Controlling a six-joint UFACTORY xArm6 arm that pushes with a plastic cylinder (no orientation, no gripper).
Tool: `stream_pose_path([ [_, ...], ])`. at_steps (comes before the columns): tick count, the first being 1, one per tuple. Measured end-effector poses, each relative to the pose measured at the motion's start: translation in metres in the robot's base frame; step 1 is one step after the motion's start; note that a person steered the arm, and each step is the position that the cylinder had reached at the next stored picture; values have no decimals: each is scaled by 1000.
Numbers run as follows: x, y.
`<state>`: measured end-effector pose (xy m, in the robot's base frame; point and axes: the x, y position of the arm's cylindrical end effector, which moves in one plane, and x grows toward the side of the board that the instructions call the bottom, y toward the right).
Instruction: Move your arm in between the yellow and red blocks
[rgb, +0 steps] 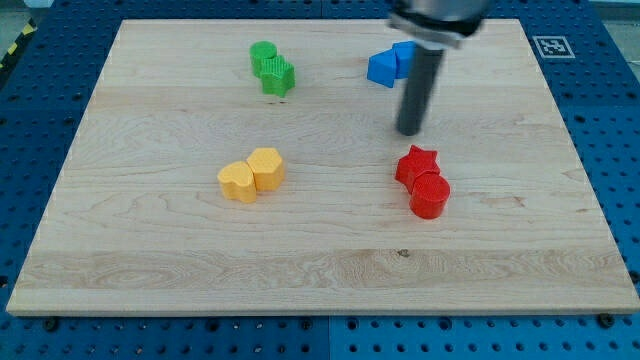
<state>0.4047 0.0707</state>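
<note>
My tip (410, 131), a bare rod with no jaws and holding nothing, stands just above the reds (424, 180) and below the blues (391, 65) on the worktop (150, 270). The yellows (252, 174) lie well left. The gap between yellows and reds is not yet entered, with greens (272, 69) far off

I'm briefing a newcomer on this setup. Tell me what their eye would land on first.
First the dark rod coming down from the view's top right, my tip just above the red blocks and below the blue blocks. Next the colour clusters on the wooden board: yellow blocks left of centre, green blocks at the top.
</note>
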Motion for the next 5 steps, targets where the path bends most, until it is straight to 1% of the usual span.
stream_pose_path([
  [1, -3, -31],
  [2, 29, -35],
  [3, 55, -59],
  [5, 107, -67],
])
